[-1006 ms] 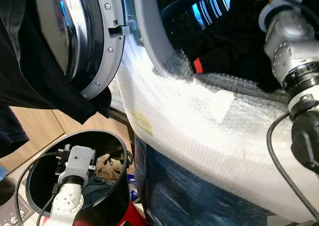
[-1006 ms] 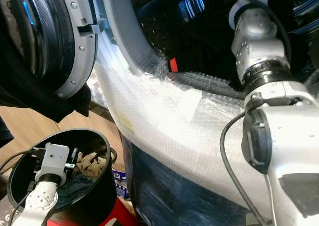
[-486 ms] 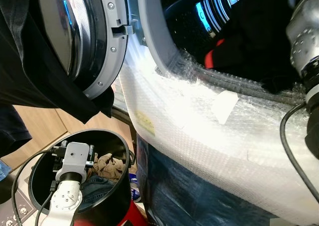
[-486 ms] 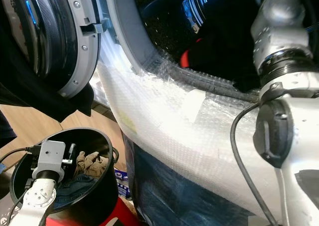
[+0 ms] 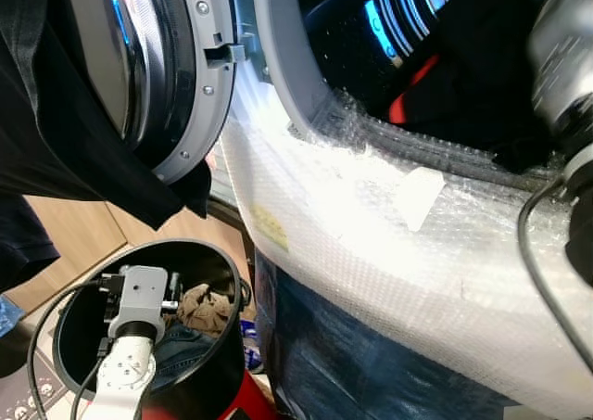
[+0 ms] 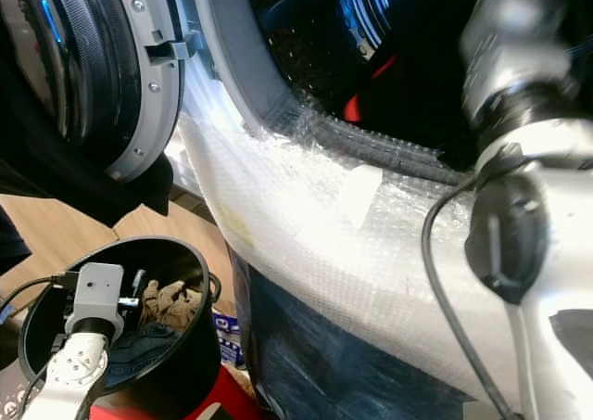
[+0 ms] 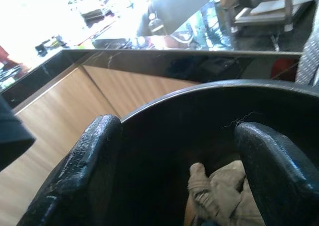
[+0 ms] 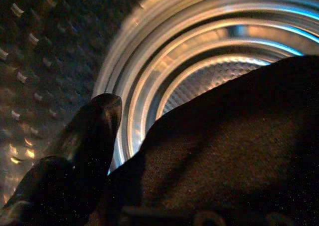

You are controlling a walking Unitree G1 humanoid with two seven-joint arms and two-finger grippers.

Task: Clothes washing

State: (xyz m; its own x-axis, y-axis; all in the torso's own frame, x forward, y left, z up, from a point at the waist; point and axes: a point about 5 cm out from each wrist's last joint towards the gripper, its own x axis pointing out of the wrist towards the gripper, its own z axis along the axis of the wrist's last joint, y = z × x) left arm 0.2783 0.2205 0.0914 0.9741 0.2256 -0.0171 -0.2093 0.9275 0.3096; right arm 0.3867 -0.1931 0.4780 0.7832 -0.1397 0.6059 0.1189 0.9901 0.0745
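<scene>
Inside the washing machine drum [image 8: 164, 81], the right gripper [image 8: 75, 156] is buried in a black garment [image 8: 234, 151]; one black finger [image 8: 87, 136] shows against the ribbed steel, the cloth hides the other, so I cannot tell whether it has hold of the garment. From the head views, the right arm [image 6: 519, 216] reaches through the open porthole, where the dark clothing (with a red patch [image 5: 408, 100] on it) lies just behind the rubber door seal [image 5: 296, 77]. Bubble wrap [image 5: 371, 225] covers the machine's front below the opening. The round door [image 5: 157, 68] stands swung open to the left, with dark cloth [image 5: 65, 160] hanging beside it. Lower left, the left gripper [image 7: 179, 161] hovers over the black laundry bucket [image 5: 208, 374], its fingers [image 7: 84, 171] spread wide and holding nothing. A beige garment [image 5: 202, 307] and blue denim [image 5: 181, 350] lie in the bucket, which sits on a red base.
</scene>
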